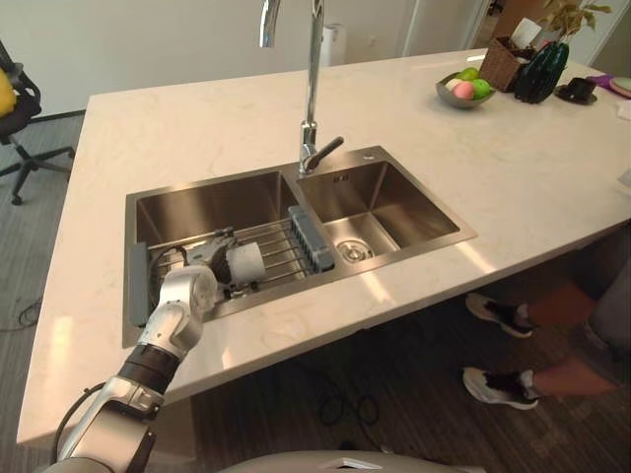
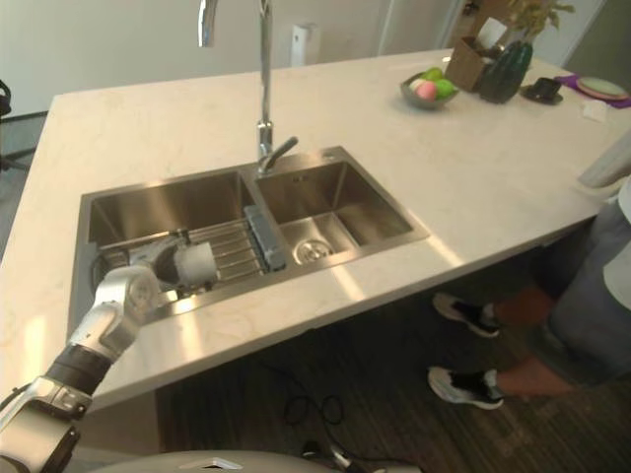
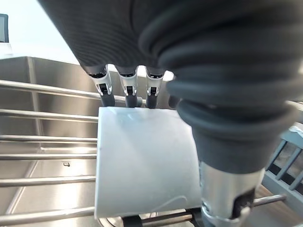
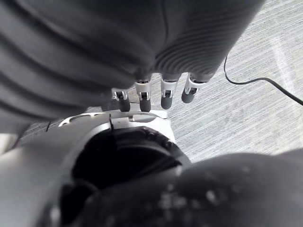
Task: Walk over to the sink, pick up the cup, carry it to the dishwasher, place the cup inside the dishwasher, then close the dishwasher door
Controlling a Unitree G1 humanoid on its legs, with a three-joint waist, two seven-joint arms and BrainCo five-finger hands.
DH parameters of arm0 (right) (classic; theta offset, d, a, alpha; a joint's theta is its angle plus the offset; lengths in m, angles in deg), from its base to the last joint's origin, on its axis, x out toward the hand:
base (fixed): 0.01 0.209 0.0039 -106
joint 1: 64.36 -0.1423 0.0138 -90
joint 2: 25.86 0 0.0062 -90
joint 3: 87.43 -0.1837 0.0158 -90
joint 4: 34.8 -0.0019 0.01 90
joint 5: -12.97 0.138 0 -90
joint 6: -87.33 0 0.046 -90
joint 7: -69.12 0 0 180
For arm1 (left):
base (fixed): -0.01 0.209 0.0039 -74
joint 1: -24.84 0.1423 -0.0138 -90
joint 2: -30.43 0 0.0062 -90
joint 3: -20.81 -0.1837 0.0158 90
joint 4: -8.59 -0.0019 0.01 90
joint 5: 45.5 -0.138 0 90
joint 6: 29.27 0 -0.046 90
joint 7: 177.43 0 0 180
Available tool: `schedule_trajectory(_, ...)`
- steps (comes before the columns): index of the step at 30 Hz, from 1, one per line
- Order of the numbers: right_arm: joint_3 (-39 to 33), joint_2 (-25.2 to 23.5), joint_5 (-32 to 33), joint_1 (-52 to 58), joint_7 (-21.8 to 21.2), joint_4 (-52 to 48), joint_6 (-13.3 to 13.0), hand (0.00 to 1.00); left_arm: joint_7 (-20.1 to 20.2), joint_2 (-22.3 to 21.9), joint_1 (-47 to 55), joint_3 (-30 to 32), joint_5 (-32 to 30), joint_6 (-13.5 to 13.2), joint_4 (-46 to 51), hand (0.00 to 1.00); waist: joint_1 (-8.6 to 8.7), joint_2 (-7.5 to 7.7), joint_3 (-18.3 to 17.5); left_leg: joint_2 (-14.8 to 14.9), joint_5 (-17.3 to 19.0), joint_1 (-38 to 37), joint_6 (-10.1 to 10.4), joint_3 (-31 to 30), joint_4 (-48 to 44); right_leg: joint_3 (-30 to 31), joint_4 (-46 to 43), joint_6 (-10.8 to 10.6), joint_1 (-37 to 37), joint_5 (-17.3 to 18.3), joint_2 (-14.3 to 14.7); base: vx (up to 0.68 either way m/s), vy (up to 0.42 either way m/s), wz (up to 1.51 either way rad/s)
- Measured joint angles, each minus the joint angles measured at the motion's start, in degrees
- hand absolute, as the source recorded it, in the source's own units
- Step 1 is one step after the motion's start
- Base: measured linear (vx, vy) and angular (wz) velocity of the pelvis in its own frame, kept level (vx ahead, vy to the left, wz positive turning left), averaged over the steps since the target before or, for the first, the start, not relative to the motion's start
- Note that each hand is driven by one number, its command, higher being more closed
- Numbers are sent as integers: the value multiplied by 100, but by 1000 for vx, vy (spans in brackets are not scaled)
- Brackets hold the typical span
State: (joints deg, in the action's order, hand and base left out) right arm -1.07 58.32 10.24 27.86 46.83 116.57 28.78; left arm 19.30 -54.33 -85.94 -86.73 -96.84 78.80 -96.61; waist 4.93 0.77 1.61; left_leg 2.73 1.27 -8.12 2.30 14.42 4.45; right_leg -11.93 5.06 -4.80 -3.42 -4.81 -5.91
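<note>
A white cup (image 1: 245,264) lies on its side on a wire rack (image 1: 281,246) across the left basin of the steel sink (image 1: 158,212). My left hand (image 1: 187,291) reaches into that basin from the lower left. Its fingers (image 3: 128,87) are spread over the cup's (image 3: 142,161) far side and its thumb (image 3: 227,189) lies along the near side, with the hand open around the cup, which rests on the rack. My right hand (image 4: 163,97) hangs with relaxed fingers over a grey floor, holding nothing.
A tall faucet (image 1: 313,99) stands behind the divider between the basins. The right basin (image 1: 370,207) has a drain. A fruit bowl (image 1: 465,91), a basket and a dark vase (image 1: 540,71) stand far right on the counter. A person's legs and shoes (image 1: 503,384) are right of the island.
</note>
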Motion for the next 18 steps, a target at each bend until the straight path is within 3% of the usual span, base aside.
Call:
schedule_trajectory(15,16,-25,2,130,41,-196,-20,0,-22,-212,68,-6,-406,31,-274,0,43,9,-5,14,5,0,7,21,0,5,2,0,26,1,2,0,0,0)
schedule_trajectory(18,20,-31,1,135,43,-197,-17,0,-254,-237,67,30,-458,65,-680,0,106,15,-30,18,10,-12,14,44,0,9,3,0,21,1,7,0,0,0)
